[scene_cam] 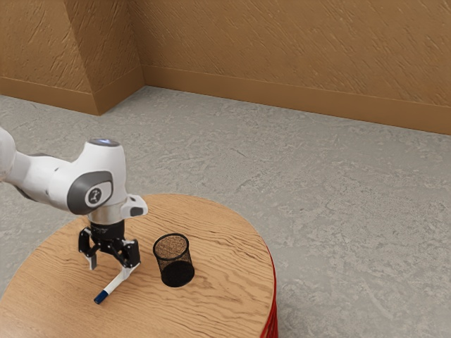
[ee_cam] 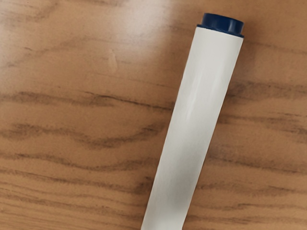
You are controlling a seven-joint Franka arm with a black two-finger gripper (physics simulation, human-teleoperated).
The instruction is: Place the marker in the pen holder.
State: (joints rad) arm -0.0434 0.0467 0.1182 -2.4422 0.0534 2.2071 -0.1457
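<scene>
Nearest to me, the marker [scene_cam: 117, 282] lies on the table [scene_cam: 229, 289], at six o'clock from the gripper [scene_cam: 110, 268], whose fingers stand wide and hold nothing. It should be light, stiff and slightly slippery, best taken across its white middle. At three o'clock, the mesh pen holder [scene_cam: 168, 266] stands upright, the marker outside it.

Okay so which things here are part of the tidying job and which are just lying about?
Part of the job:
- white cylindrical marker with blue ends
- black round wire-mesh pen holder
- black two-finger gripper

Just surroundings, no loose clutter:
- round wooden table
- grey mottled floor
- brown textured wall
</scene>
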